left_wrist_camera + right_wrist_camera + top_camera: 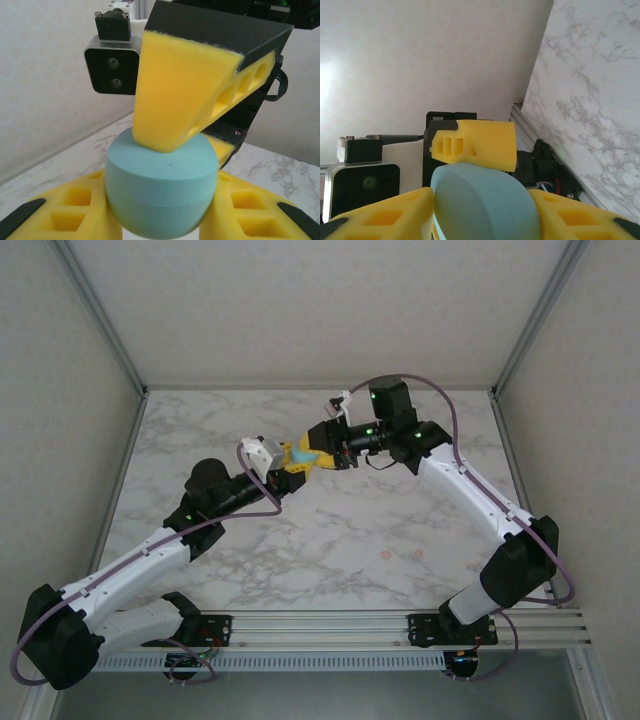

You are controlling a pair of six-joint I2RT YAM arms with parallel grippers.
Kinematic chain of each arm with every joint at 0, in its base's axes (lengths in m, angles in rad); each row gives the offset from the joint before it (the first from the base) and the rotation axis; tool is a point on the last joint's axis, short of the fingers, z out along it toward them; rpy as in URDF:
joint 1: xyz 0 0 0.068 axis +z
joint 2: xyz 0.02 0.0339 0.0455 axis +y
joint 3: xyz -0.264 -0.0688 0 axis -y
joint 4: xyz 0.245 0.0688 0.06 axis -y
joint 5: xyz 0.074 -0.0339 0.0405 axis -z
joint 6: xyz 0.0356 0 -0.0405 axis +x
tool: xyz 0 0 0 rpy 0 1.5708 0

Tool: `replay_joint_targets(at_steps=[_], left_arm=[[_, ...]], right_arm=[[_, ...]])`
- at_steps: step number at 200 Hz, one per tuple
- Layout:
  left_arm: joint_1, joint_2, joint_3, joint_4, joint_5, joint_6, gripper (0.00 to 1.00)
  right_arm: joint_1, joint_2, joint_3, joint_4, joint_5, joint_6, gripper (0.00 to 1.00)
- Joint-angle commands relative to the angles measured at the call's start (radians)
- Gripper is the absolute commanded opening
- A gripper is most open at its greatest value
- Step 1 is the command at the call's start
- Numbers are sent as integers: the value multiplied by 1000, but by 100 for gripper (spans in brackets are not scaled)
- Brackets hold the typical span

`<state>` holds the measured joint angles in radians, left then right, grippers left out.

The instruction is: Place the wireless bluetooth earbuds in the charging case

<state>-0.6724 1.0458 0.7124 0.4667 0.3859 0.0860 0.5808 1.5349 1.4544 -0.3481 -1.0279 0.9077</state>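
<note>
- Left gripper (160, 222): yellow fingers clamped narrow on teal charging case (162, 185), held in the air above marble table (300, 550).
- Right gripper (482, 217): jaws flank the same case from the opposite side (one finger on its flat top).
- Left pink earbud (385, 555) and right pink earbud (417, 554): lying on table near right arm, well apart from case.

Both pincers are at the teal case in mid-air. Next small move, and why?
Probably close the right pincer fully on the teal charging case, so it can take the case over. The left pincer clamps it, its seam looks shut, and the right fingers flank it without a clearly firm grip.
</note>
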Motion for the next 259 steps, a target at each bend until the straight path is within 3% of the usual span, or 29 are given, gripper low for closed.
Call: replay_joint_targets(at_steps=[1, 45, 120, 163, 185, 227, 259], left_arm=[[-1, 5, 50, 64, 19, -13, 22], [2, 21, 74, -17, -10, 33, 25], [2, 75, 122, -117, -29, 60, 43], [3, 86, 115, -147, -45, 63, 66], [6, 77, 90, -154, -59, 59, 69], [8, -22, 17, -151, -193, -5, 71], [11, -116, 13, -257, -345, -72, 79]], right_arm=[[6, -46, -26, 123, -77, 70, 45], [-10, -92, -59, 124, -37, 57, 24], [-31, -134, -173, 235, 114, 130, 16], [-77, -133, -252, 350, 183, 214, 16], [-101, -119, -292, 391, 236, 226, 17], [-152, 60, -331, 309, 392, 117, 17], [-152, 299, -292, 424, 338, 121, 18]])
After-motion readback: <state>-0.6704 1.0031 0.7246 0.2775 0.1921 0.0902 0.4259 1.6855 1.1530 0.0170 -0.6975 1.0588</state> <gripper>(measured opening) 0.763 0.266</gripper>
